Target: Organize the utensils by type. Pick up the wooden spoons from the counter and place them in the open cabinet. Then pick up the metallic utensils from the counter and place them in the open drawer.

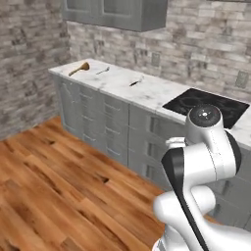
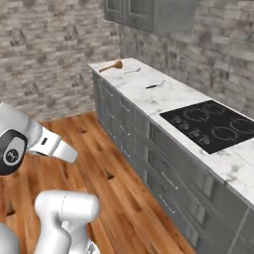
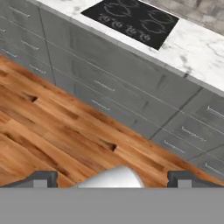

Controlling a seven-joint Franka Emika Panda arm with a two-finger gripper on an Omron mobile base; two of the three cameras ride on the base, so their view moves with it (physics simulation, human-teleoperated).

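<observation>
Nothing looks sorted yet; a wooden spoon [image 1: 80, 68] and fork [image 1: 103, 70] lie on the counter [image 1: 147, 93], upper left of the frame. The gripper [image 3: 113, 177] is spread wide and empty, over the floor [image 3: 52, 144]; all picking remains.

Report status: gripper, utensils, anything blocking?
Gripper open, empty, over floor. Wooden spoon and two thin utensils untouched on counter. Nothing blocking.
</observation>
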